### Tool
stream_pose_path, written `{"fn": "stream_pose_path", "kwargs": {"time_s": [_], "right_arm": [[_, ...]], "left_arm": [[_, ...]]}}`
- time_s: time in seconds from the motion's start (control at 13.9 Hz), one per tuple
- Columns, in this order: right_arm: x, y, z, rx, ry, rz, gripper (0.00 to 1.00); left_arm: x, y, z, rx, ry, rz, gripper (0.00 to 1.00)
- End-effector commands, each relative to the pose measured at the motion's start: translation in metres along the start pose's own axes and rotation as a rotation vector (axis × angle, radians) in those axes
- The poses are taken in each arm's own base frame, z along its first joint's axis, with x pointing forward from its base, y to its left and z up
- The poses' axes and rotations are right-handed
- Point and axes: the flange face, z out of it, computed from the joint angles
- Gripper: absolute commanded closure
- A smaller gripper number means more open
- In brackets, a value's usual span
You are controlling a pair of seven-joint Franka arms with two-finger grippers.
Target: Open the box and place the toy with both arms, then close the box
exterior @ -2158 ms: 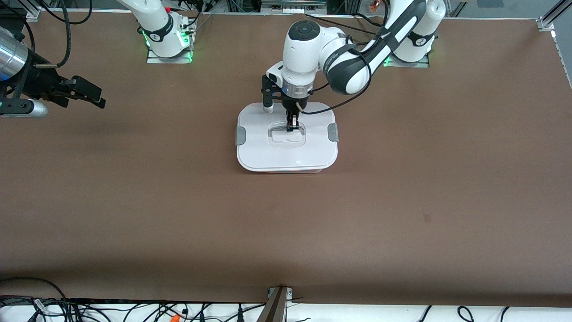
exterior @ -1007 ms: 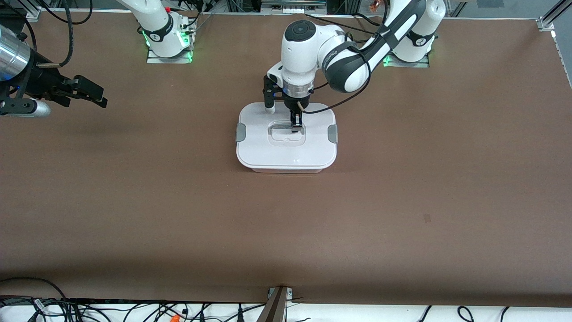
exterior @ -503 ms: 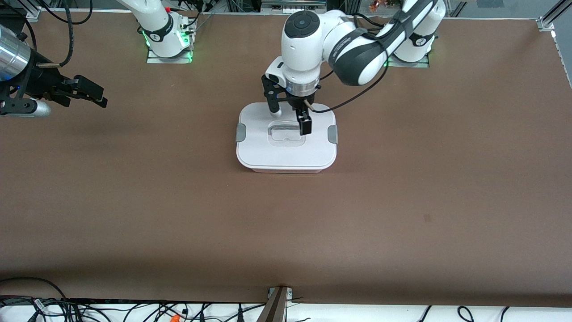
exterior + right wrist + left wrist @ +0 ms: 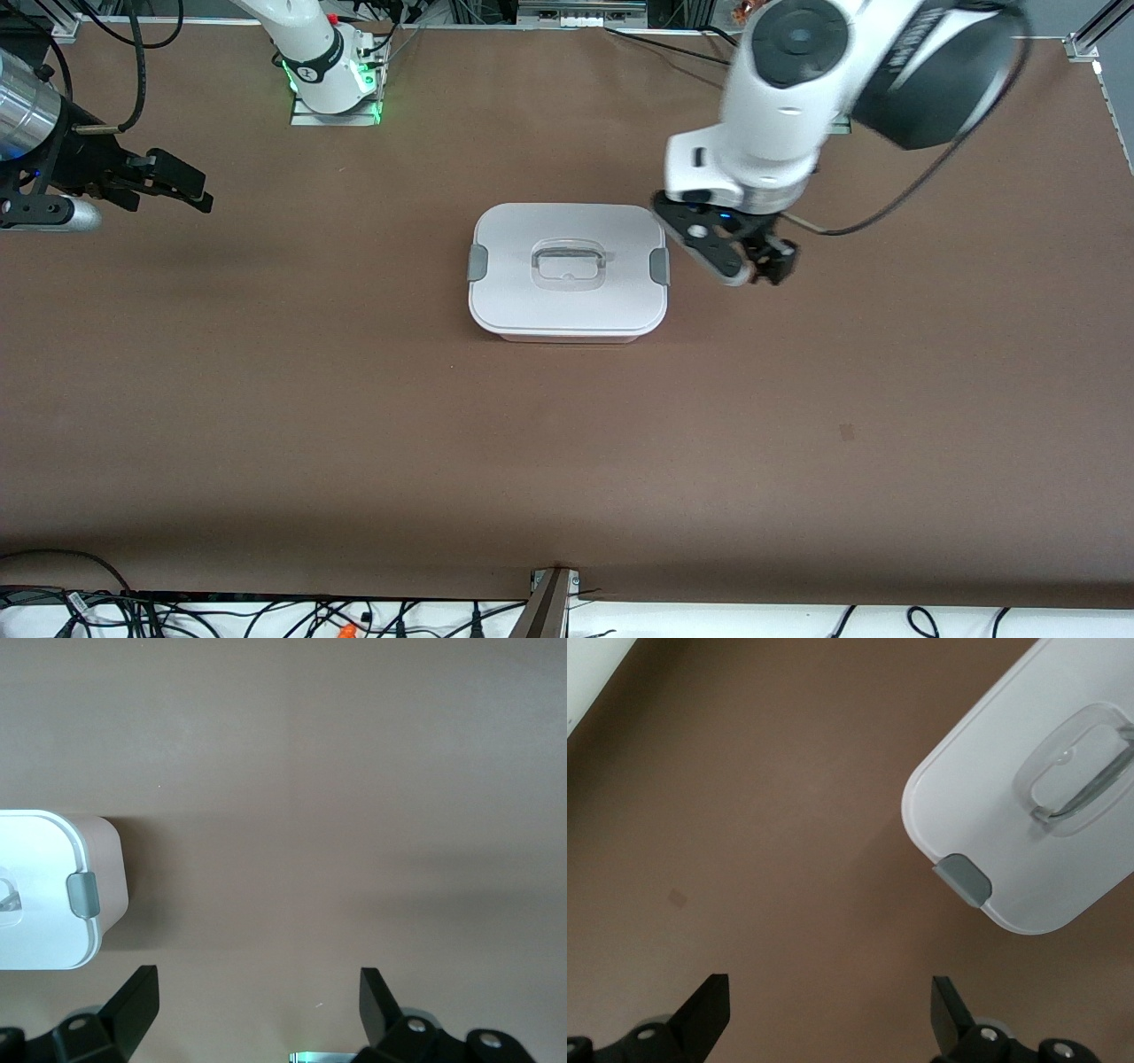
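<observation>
The box (image 4: 567,306) sits at the middle of the table with its white lid on, the grey clips (image 4: 659,265) at both ends and the clear handle (image 4: 569,262) in the centre. The toy is not in view. My left gripper (image 4: 749,261) is open and empty in the air, over bare table beside the box toward the left arm's end. The left wrist view shows the lid (image 4: 1010,850), one clip (image 4: 963,879) and my open left gripper (image 4: 831,1001). My right gripper (image 4: 188,190) waits open at the right arm's end; its wrist view (image 4: 257,992) shows a box corner (image 4: 102,859).
The brown table (image 4: 354,425) has a small dark mark (image 4: 846,431) nearer the front camera. Both arm bases (image 4: 332,84) stand along the table edge farthest from that camera. Cables and a metal bracket (image 4: 551,594) lie along the nearest edge.
My left gripper left the lid's handle, opened, rose and swung off the box toward the left arm's end. The lid stays on the box. The right arm has not moved.
</observation>
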Motion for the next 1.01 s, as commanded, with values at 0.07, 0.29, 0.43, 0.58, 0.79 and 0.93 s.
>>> {"fn": "stream_pose_path", "kwargs": {"time_s": [0.07, 0.29, 0.43, 0.58, 0.79, 0.93], "right_arm": [[-0.002, -0.002, -0.005, -0.012, -0.003, 0.01, 0.0], [-0.002, -0.001, -0.005, -0.014, -0.003, 0.011, 0.0], [-0.002, -0.002, -0.005, -0.013, -0.001, 0.011, 0.0], [-0.002, -0.001, -0.005, -0.014, -0.003, 0.011, 0.0], [-0.002, -0.002, -0.006, -0.013, 0.0, 0.01, 0.0], [-0.002, -0.002, -0.006, -0.013, 0.0, 0.01, 0.0]], "left_arm": [[-0.029, -0.063, -0.011, -0.059, -0.017, -0.154, 0.0], [-0.05, -0.086, -0.019, -0.064, -0.047, -0.213, 0.0], [-0.075, -0.104, -0.036, -0.076, -0.03, -0.378, 0.0], [-0.103, -0.123, -0.036, -0.122, -0.022, -0.53, 0.0], [-0.16, -0.16, -0.019, -0.206, 0.022, -0.683, 0.0], [-0.181, -0.181, 0.005, -0.219, 0.048, -0.736, 0.0]]}}
